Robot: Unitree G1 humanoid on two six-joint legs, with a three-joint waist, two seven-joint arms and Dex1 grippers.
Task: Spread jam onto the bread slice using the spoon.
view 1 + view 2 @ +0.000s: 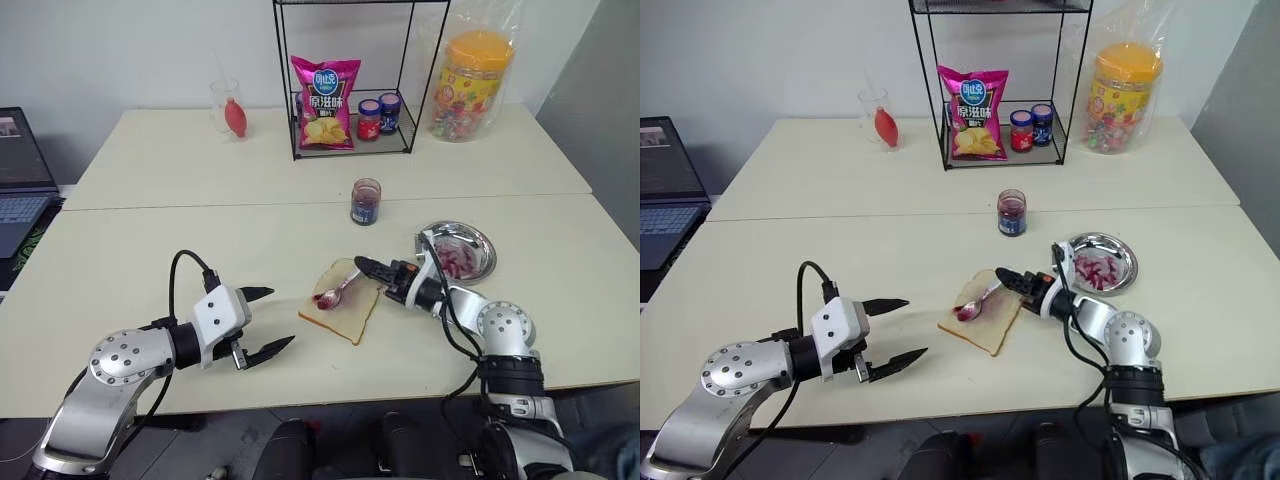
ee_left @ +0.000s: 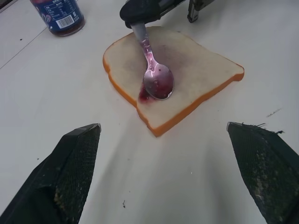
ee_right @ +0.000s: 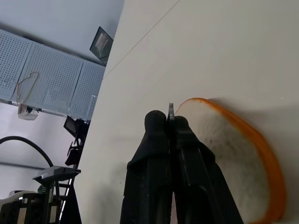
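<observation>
The bread slice (image 1: pixel 342 299) lies flat on the table in front of me, with a small purplish smear of jam (image 2: pixel 145 96) near its left edge. The spoon (image 1: pixel 338 290) rests its bowl (image 2: pixel 158 82) on that smear, and its handle runs up to my right gripper (image 1: pixel 364 265). That gripper is shut on the spoon's handle at the slice's right edge. My left gripper (image 1: pixel 270 320) hovers open to the left of the bread, its fingers (image 2: pixel 70 172) wide apart and holding nothing.
A steel dish (image 1: pixel 480 247) with red-purple jam sits right of the bread. A small jam jar (image 1: pixel 366 201) stands behind the slice. Farther back are a wire rack (image 1: pixel 345 75) with a crisp bag and two jars, a glass (image 1: pixel 228 108), and a sweets tub (image 1: pixel 470 85).
</observation>
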